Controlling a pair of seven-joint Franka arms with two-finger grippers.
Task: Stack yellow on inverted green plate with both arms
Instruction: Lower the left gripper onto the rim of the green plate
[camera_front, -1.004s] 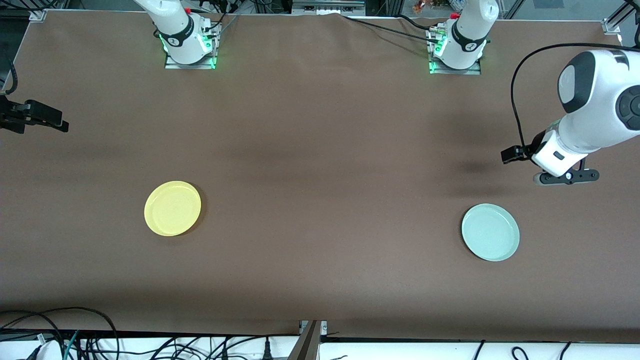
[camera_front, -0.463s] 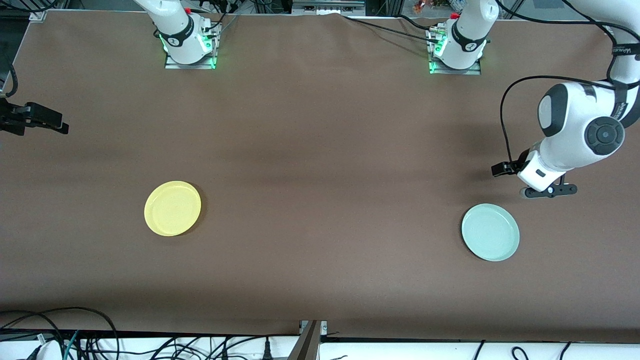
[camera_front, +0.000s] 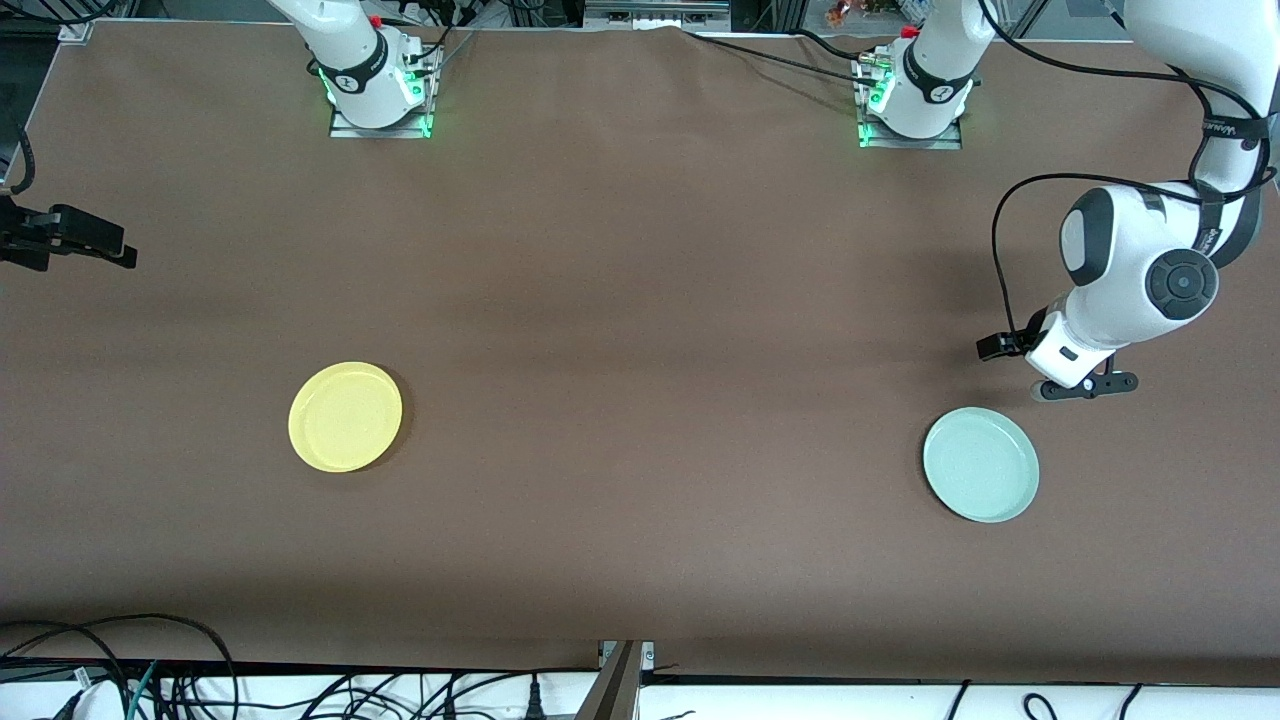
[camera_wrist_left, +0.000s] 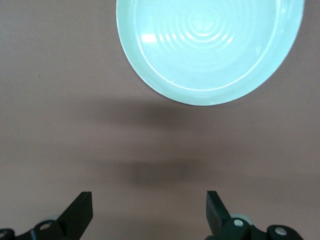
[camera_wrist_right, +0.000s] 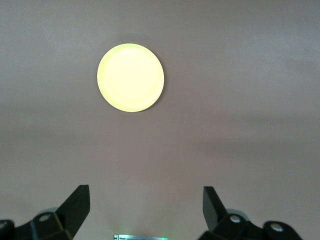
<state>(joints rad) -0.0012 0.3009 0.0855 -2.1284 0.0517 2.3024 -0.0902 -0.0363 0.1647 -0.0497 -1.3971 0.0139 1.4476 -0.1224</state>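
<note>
Beside green plate (camera_front: 981, 464), spread left gripper (camera_front: 1084, 385)

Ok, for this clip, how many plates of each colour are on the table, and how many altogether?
Yellow plate: 1
Green plate: 1
Total: 2 plates, both rim up, far apart on the brown table.

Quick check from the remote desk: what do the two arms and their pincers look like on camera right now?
Both arms are glossy white with black joint bands, on metal base plates lit green. The left arm carries a dark round joint cap and a looping black cable. Its left pincer and the right pincer each have two black wedge-shaped fingers.
</note>
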